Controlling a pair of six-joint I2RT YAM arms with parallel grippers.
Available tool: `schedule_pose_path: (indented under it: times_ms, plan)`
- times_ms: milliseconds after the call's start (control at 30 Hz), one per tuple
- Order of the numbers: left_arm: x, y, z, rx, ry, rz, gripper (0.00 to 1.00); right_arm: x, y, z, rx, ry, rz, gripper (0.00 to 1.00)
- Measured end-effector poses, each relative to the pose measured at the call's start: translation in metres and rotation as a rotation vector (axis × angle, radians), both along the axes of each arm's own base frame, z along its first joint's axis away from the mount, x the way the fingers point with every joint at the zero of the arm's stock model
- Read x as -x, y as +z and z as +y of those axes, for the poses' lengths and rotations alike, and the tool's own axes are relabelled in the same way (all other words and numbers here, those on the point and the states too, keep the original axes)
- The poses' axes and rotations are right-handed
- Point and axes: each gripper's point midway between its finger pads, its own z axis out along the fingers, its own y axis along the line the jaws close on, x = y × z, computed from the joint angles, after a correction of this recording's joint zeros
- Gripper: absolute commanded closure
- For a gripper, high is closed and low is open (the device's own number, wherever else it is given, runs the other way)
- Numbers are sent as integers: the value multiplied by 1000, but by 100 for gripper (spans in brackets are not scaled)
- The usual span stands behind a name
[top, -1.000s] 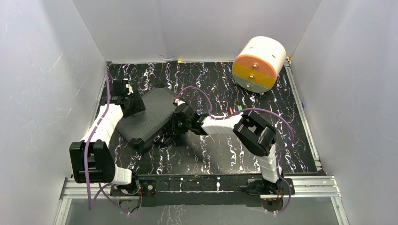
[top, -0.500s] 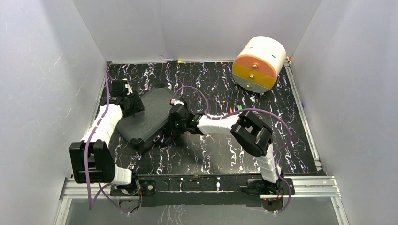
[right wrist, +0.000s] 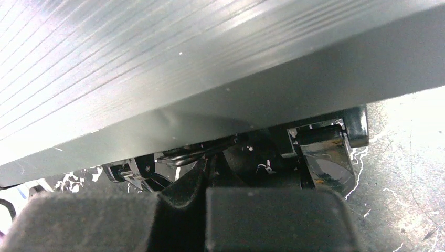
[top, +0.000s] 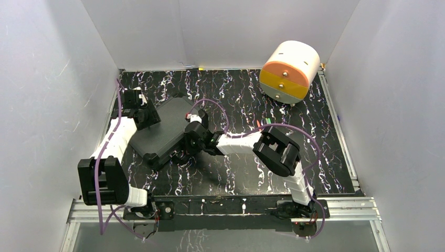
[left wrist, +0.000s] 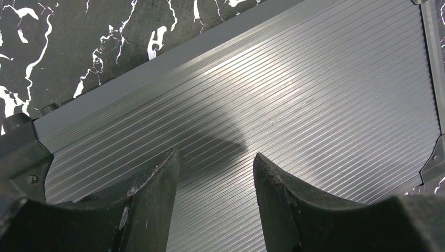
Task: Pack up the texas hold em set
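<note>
Case: the black hard case lies lid down, at an angle on the marbled table, left of centre. No chips or cards show outside it.
Left gripper: the left gripper hovers over the ribbed lid near the middle of its far left edge, fingers spread, gripping nothing.
Right gripper: the right gripper sits low at the case's near right edge, beside a metal latch. Whether its jaws pinch anything cannot be told.
Likely step: fastening the latches.
Risk: a sideways push from the right arm could swivel the case if the left arm does not press down. The latch could miss its catch if the lid is not fully seated.
</note>
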Motion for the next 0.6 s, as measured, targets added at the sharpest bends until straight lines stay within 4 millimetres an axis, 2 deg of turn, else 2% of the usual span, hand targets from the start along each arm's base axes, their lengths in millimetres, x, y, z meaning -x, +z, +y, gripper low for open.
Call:
schedule_pose_path:
  times_ms: [133, 233, 333, 433, 500, 600]
  plan:
    - [-1, 3, -1, 11, -1, -1, 44, -1, 3, 0, -9, -7, -28, 91]
    - [4, 6, -10, 53, -16, 21, 38, -2, 8, -5, -5, -9, -57, 83]
    - [5, 16, -18, 86, -32, 24, 35, 1, 23, -17, 3, -2, -74, 77]
    - [-2, 47, -23, 99, -65, -48, 30, 5, 62, -37, -7, 5, -114, 71]
    - [-3, 77, -24, 90, -81, -127, 21, 4, 93, -56, -11, -21, -146, 66]
    - [5, 121, -24, 75, -103, -249, 8, -3, 144, -100, -29, -95, -205, 45]
